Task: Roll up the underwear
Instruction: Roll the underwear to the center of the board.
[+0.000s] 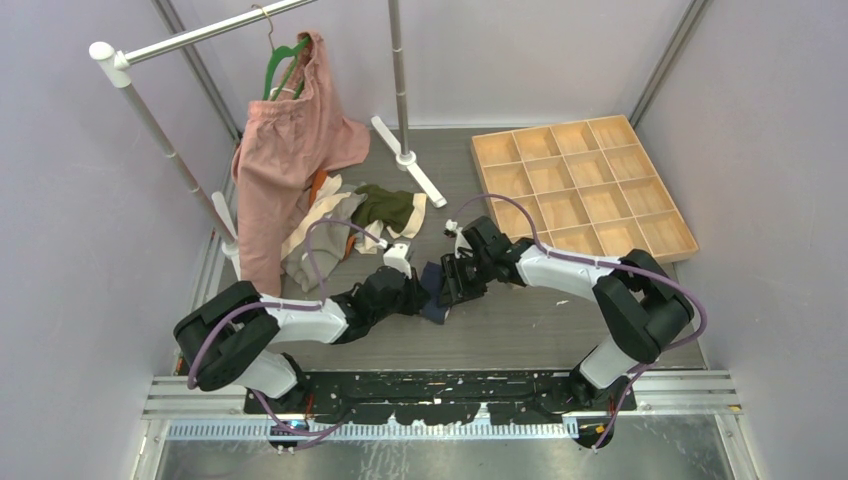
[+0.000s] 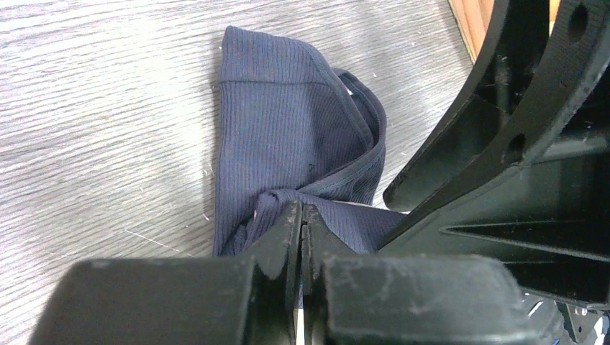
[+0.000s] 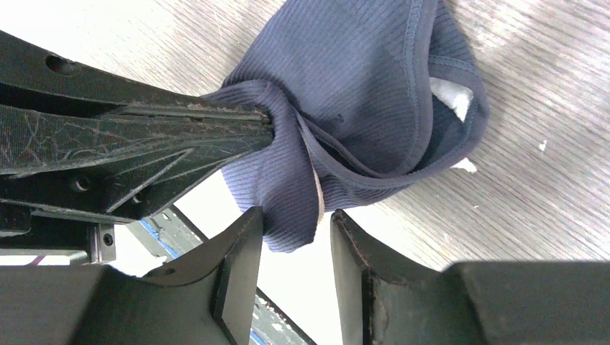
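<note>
A navy underwear [image 1: 433,290] lies bunched on the grey table between my two grippers. My left gripper [image 2: 301,212] is shut on a pinched fold of the ribbed navy fabric [image 2: 288,129], which spreads out on the table beyond the fingertips. My right gripper [image 3: 296,214] is open. A lower fold of the underwear [image 3: 360,86] hangs just at its fingertips and rests against the left one, not clamped. In the top view the right gripper [image 1: 452,283] faces the left gripper [image 1: 416,293] closely across the cloth.
A pile of other underwear [image 1: 350,220] lies at the back left, under a large pink garment [image 1: 285,150] on a green hanger. A white rack foot [image 1: 415,170] stands behind it. A wooden compartment tray [image 1: 669,195] sits at the back right.
</note>
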`<action>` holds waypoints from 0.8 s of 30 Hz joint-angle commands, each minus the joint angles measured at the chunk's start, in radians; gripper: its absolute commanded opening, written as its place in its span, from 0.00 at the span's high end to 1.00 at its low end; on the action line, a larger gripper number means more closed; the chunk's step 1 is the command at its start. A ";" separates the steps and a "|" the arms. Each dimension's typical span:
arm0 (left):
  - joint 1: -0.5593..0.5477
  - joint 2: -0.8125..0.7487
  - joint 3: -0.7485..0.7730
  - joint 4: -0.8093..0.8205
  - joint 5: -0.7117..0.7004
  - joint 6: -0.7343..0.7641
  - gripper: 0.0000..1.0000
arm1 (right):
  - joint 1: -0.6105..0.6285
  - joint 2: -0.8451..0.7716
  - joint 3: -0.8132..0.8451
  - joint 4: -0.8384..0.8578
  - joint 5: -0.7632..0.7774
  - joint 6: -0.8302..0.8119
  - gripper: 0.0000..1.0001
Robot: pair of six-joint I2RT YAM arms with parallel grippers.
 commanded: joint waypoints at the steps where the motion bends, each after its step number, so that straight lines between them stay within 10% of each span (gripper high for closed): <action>1: 0.008 0.033 -0.056 -0.139 -0.084 0.009 0.99 | 0.006 -0.036 0.031 -0.075 0.045 -0.041 0.56; 14: 0.007 0.029 -0.097 -0.135 -0.117 -0.038 0.99 | 0.006 -0.013 0.012 -0.090 0.166 -0.071 0.57; 24: 0.008 0.039 -0.096 -0.127 -0.106 -0.037 0.99 | 0.006 -0.338 -0.010 -0.009 0.325 -0.178 0.50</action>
